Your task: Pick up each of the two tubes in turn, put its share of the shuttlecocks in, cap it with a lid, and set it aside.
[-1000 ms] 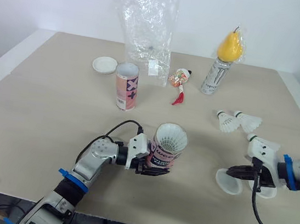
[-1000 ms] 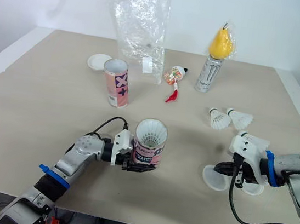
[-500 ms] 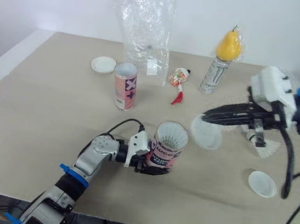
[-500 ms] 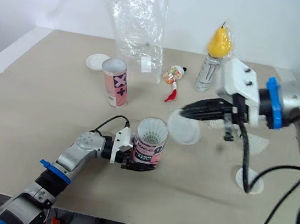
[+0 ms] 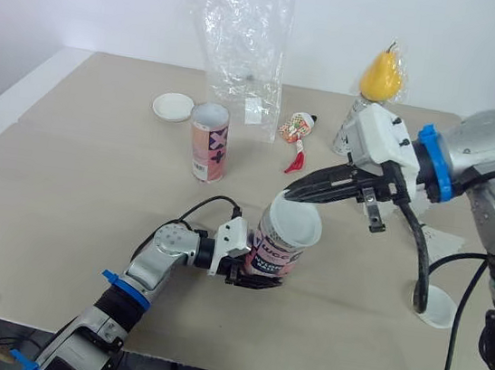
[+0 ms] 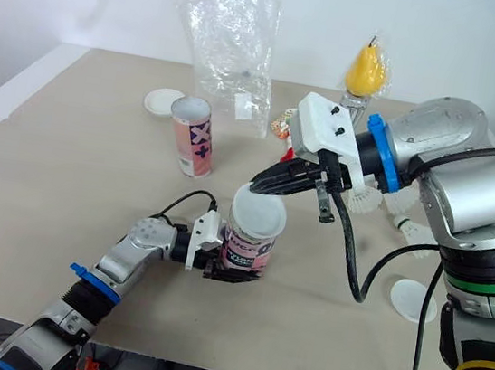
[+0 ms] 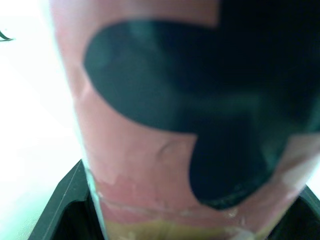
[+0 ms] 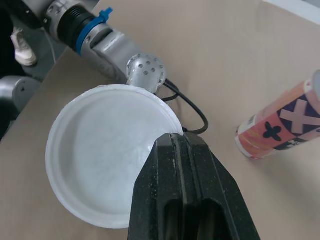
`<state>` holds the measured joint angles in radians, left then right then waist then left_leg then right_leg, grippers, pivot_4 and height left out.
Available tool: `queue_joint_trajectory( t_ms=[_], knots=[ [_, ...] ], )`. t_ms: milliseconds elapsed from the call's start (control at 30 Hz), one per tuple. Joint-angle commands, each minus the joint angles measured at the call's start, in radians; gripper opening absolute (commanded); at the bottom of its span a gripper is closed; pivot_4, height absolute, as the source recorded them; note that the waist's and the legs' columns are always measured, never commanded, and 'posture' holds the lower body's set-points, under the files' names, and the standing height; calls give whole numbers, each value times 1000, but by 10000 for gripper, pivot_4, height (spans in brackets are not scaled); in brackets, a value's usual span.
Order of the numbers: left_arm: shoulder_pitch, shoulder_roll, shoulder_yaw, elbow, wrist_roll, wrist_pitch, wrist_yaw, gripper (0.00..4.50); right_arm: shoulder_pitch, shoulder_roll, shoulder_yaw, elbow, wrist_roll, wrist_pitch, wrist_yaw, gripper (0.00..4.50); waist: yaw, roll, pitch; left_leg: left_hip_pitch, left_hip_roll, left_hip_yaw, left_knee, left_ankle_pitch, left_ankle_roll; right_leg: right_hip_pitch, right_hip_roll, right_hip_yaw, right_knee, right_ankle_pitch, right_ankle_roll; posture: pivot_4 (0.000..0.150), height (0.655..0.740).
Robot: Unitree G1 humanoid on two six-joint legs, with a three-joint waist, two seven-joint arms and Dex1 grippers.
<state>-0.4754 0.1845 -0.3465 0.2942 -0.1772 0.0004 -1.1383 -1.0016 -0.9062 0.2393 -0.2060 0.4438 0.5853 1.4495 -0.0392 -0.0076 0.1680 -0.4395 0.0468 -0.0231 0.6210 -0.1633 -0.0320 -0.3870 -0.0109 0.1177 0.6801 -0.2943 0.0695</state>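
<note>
Capping | my left gripper point(image 5: 249, 275) clamps the tube point(image 5: 277, 251) upright | my right gripper point(image 5: 294, 193) pinches the lid point(image 5: 297, 224) by its rim, tilted directly over the tube's mouth, not yet seated.

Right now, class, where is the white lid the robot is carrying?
In the left eye view, the white lid is near the table's front middle, pinched by the right pincer over the mouth of the pink tube that the left pincer grips.
</note>
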Motion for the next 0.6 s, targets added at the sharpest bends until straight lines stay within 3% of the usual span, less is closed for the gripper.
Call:
queue_joint_trajectory(
  t_ms=[33, 600],
  knots=[
    [20, 4, -2, 12, 12, 16, 22, 29896, -41, 2, 7, 11, -39, -45, 27, 687, 0, 0, 0, 0, 0, 0, 0, 0, 0, 0, 0, 0, 0, 0, 0, 1500, 7400],
    [19, 6, -5, 16, 15, 19, 33, 29896, -13, 32, 42, 47, -131, -138, 75, 687, 0, 0, 0, 0, 0, 0, 0, 0, 0, 0, 0, 0, 0, 0, 0, 1500, 7400]
  ],
)
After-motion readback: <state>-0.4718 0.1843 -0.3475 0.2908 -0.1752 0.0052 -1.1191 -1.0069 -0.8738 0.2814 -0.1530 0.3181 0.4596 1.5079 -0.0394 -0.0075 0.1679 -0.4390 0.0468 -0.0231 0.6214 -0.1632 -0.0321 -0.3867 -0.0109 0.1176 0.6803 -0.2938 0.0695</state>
